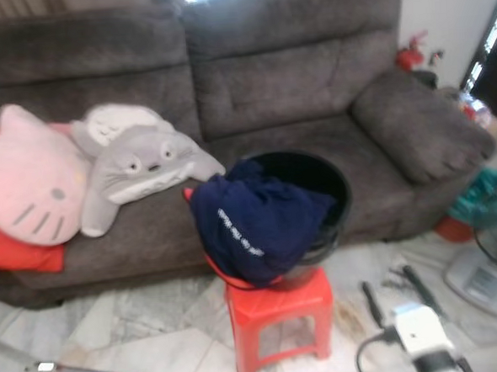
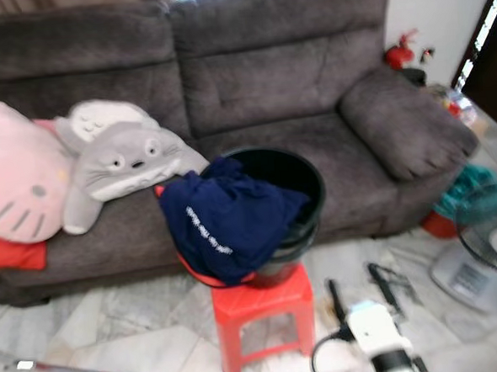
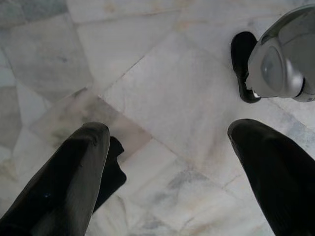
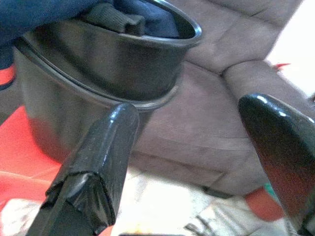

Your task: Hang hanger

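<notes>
Two pincers, both released: my left pincer (image 3: pixel 165 147) hangs over marble floor (image 3: pixel 162 98), my right pincer (image 4: pixel 197 147) faces the black bucket (image 1: pixel 316 194) on the red stool (image 1: pixel 281 306). Navy garment (image 1: pixel 255 219) drapes its near-left rim; the hanger, perhaps beneath, is hidden. Beyond, the sofa (image 1: pixel 275 75).

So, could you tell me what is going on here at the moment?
The robot stands facing a black bucket on a red stool in front of a grey sofa, with a navy garment draped over the bucket's rim. The right gripper is open and empty, close beside the bucket. The left gripper is open too, pointing down at the marble floor. Nothing is held yet.
</notes>
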{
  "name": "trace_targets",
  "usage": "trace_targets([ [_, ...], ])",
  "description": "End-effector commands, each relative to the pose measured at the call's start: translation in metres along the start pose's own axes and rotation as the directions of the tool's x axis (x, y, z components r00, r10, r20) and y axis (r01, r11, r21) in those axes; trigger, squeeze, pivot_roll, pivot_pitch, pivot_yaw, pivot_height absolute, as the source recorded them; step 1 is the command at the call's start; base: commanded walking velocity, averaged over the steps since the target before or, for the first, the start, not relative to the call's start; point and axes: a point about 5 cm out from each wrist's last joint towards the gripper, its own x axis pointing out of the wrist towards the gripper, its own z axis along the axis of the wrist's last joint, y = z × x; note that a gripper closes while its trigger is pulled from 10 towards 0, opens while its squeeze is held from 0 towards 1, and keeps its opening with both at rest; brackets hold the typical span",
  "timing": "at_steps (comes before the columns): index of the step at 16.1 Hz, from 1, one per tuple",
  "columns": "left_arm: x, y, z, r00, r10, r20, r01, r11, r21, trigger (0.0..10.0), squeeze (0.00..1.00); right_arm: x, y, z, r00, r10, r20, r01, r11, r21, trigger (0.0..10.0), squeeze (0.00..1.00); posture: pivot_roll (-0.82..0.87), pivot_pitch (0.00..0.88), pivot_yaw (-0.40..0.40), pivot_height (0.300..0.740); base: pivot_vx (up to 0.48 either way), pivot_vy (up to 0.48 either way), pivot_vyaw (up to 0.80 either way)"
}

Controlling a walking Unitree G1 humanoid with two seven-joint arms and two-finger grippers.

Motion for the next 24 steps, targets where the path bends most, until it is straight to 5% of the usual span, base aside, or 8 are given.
trace_targets([
  [1, 0.001, 0.005, 0.007, 1.000, 0.007, 0.020, -0.007, 1.000, 0.009, 10.0, 0.00, 0.032, -0.009, 0.036, 0.985, 0.047, 0.168, -0.048, 0.999, 0.001, 10.0, 0.00, -0.20, 0.000, 0.053, 0.740, 0.000, 0.000, 0.00],
  [4, 0.001, 0.004, 0.009, 0.999, 0.015, 0.030, -0.015, 1.000, -0.006, 10.0, 0.00, 0.062, 0.002, 0.094, 0.929, 0.260, 0.262, -0.251, 0.966, -0.067, 10.0, 0.00, -0.19, 0.000, 0.041, 0.740, 0.000, 0.000, 0.00],
  [7, 0.002, -0.003, 0.009, 0.999, 0.010, 0.030, -0.010, 1.000, -0.006, 10.0, 0.00, 0.070, 0.024, 0.101, 0.877, 0.426, 0.221, -0.427, 0.903, -0.044, 10.0, 0.00, -0.19, 0.000, 0.043, 0.740, 0.000, 0.000, 0.00],
  [8, 0.002, -0.004, 0.009, 1.000, 0.009, 0.029, -0.009, 1.000, -0.008, 10.0, 0.00, 0.071, 0.032, 0.100, 0.844, 0.498, 0.201, -0.501, 0.864, -0.036, 10.0, 0.95, -0.18, 0.000, 0.040, 0.740, 0.000, 0.000, 0.00],
  [12, 0.001, -0.004, 0.005, 1.000, 0.012, 0.021, -0.012, 1.000, -0.017, 10.0, 0.00, 0.070, 0.046, 0.114, 0.755, 0.631, 0.177, -0.632, 0.773, -0.056, 10.0, 1.00, -0.18, 0.000, 0.040, 0.740, 0.000, 0.000, 0.00],
  [13, 0.000, -0.002, 0.000, 1.000, 0.014, 0.013, -0.014, 1.000, -0.019, 10.0, 0.00, 0.072, 0.048, 0.116, 0.756, 0.636, 0.154, -0.626, 0.772, -0.115, 10.0, 0.71, -0.17, 0.000, 0.039, 0.740, 0.000, 0.000, 0.00],
  [14, 0.000, -0.001, -0.001, 1.000, 0.015, 0.012, -0.014, 1.000, -0.020, 10.0, 0.00, 0.073, 0.047, 0.114, 0.763, 0.630, 0.141, -0.617, 0.776, -0.131, 10.0, 0.00, -0.17, 0.000, 0.039, 0.740, 0.000, 0.000, 0.00],
  [24, -0.001, -0.007, -0.002, 1.000, 0.008, 0.014, -0.007, 1.000, -0.027, 10.0, 0.00, 0.103, 0.040, 0.100, 0.835, 0.550, -0.024, -0.537, 0.803, -0.256, 10.0, 0.00, -0.17, 0.000, 0.034, 0.740, 0.000, 0.000, 0.00],
])
